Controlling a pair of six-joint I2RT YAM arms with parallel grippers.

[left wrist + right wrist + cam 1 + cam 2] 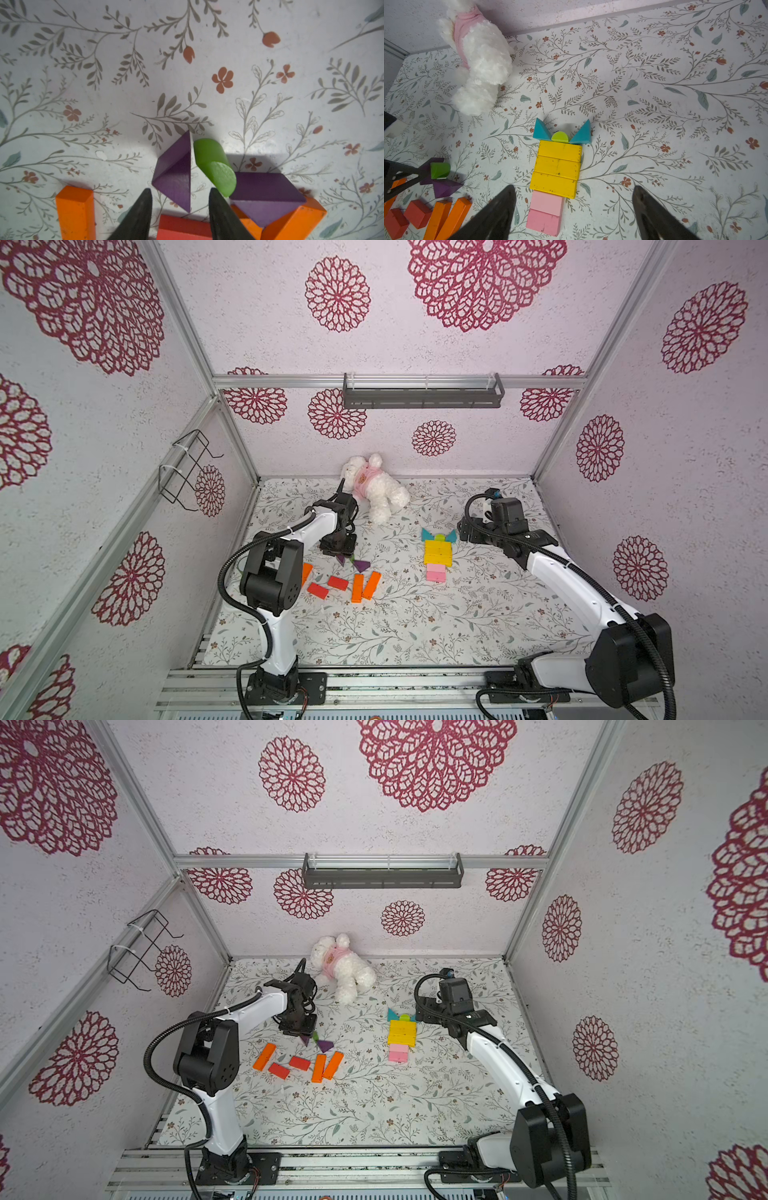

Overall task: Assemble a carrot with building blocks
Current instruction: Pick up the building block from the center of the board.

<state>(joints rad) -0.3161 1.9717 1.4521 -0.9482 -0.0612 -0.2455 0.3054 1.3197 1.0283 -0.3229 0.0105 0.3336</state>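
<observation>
Standing by the rig and starting at the left, I see an orange bar [74, 212] lying outside one finger of the left gripper [180, 191]. That gripper's jaws are apart with a modest gap and clamp nothing that I can see. The near corner of a purple triangle [176, 176] sits just between the fingertips, and the rest of it stretches ahead of them. A red block [182, 226] lies further back between the fingers. The triangle's long straight edge runs the way the fingers point. Closing would, I judge, press one finger on that flat face and the other on the opposite corner, a grip that could twist it. Just past the other fingertip a green cylinder [214, 164] lies on its side, close against the triangle, with its axis slanting away from the jaws. A second triangle [268, 193] lies beyond that. Well apart to the right, the right gripper [573, 187] hangs with its jaws spread wide and empty. Pink blocks [546, 212] lie between those jaws, yellow bars [557, 168] are ahead of them, and teal triangles [542, 129] and a lime cap [560, 137] are at the far end. The left arm is plainly the nearer one to the purple triangle.
</observation>
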